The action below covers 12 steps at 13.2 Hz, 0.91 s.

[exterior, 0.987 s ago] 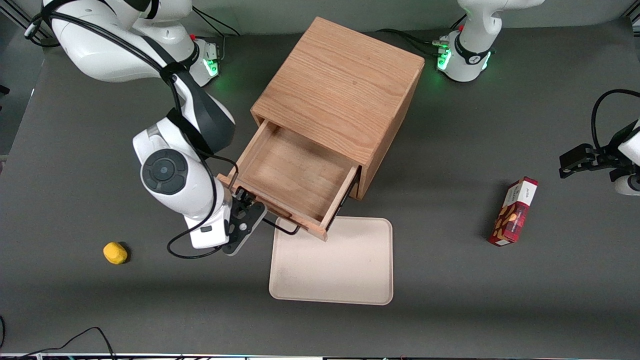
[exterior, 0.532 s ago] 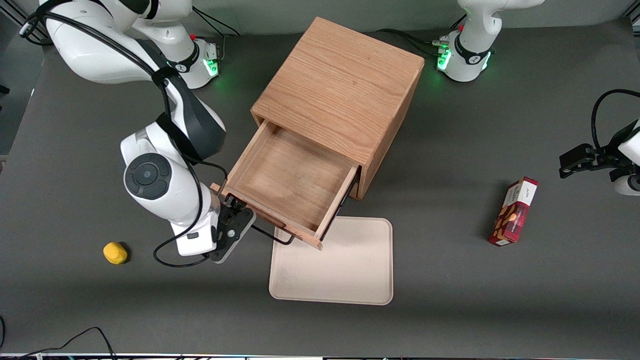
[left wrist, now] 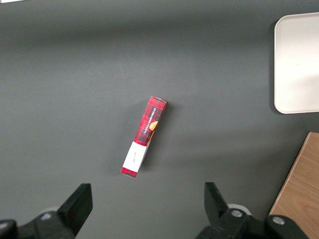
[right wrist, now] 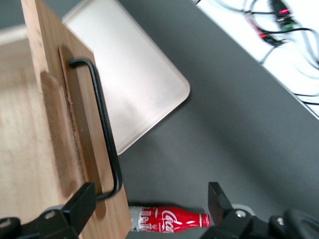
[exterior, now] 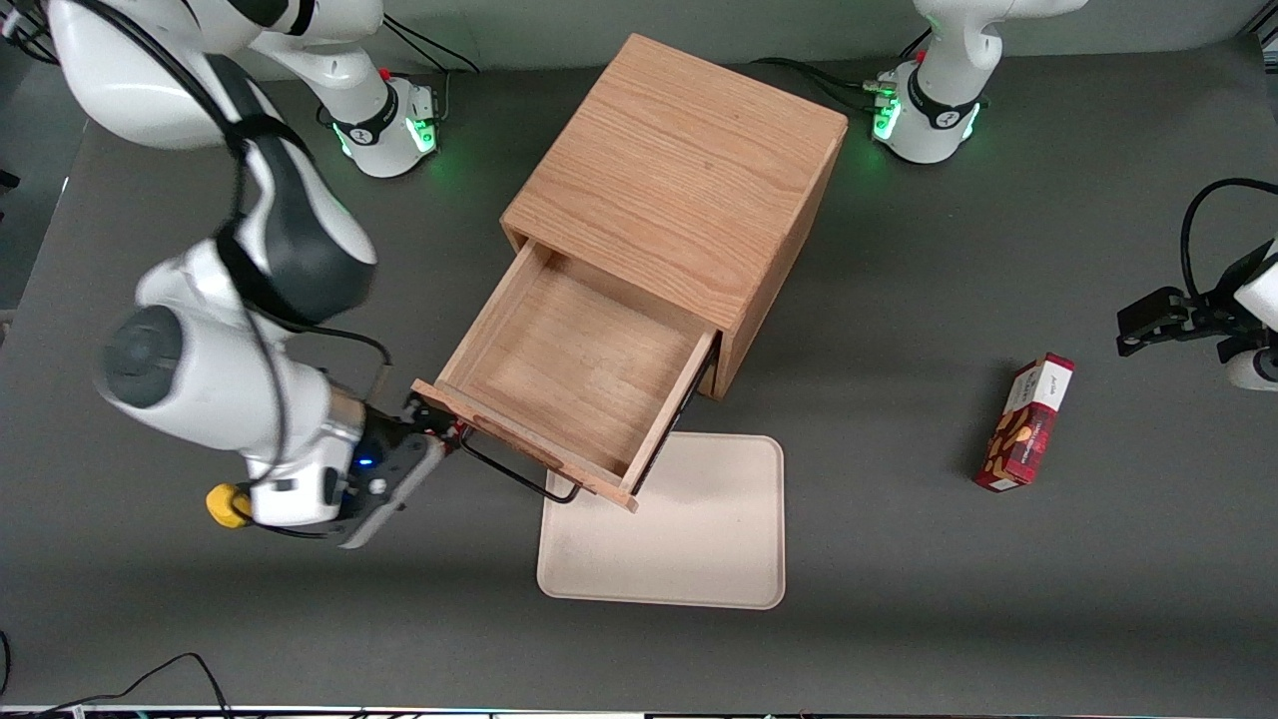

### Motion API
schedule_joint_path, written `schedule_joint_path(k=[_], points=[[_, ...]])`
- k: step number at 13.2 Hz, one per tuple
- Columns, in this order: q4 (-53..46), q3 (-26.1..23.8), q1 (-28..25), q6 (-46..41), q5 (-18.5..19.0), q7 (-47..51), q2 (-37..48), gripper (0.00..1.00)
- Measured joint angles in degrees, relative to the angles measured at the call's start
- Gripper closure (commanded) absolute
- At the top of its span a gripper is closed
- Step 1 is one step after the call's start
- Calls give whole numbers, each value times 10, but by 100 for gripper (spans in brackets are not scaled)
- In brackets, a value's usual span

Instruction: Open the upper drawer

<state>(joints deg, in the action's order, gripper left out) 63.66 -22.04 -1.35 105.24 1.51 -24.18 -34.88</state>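
Oak upper drawer [exterior: 574, 374] stands pulled well out of the cabinet [exterior: 679, 180], while the gripper [exterior: 429, 439], fingers spread and holding nothing, sits beside the black handle [exterior: 514, 474].

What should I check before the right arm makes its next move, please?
1. Upper drawer pulled out of the cabinet: ok, its bare floor shows.
2. Gripper off the black handle: ok, open, beside the handle's end toward the working arm.
3. Drawer front over the beige tray: cannot tell whether they touch; it overhangs one corner.
4. Room around the wrist: not ok, the yellow object sits partly hidden beneath it.
5. Lower drawer shut: cannot tell, hidden under the open one.
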Motion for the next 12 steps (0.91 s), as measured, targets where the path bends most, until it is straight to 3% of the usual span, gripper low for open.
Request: schedule_joint_path(k=[2, 5, 9, 12], points=[[25, 50, 10, -9, -58, 0, 60, 0], [112, 76, 48, -49, -71, 48, 177, 0], [197, 90, 67, -157, -58, 289, 302, 0], [257, 92, 72, -177, -19, 346, 358, 0]])
